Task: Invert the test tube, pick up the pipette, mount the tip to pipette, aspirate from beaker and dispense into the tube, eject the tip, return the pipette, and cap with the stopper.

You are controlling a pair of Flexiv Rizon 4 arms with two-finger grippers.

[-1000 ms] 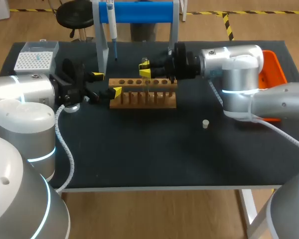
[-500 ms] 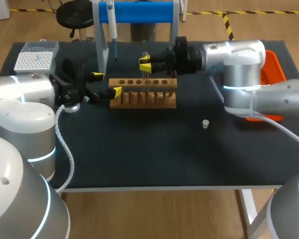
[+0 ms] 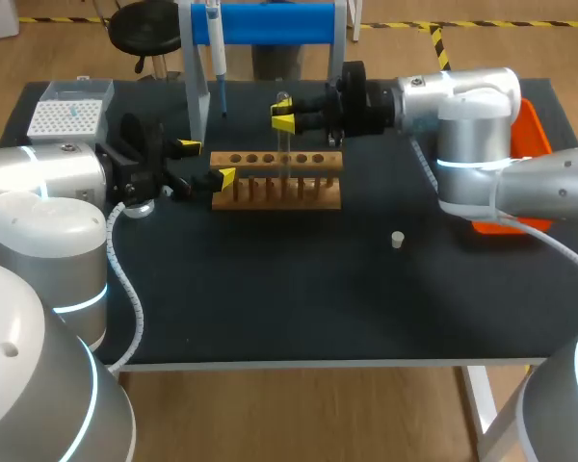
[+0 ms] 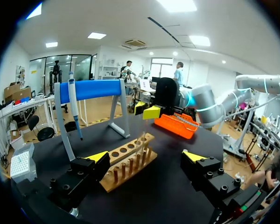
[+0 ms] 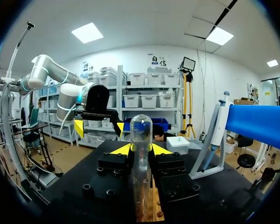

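While the right hand pinches the tube upright, round end up, over the rack by the far tabletop edge, the left hand hangs spread.

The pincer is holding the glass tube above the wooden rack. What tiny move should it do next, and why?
Probably lift a little higher, then turn the wrist. The right pincer is shut on the test tube, whose round closed end points up, and its lower end seems to sit down at the wooden rack. Turning now might knock the rack.
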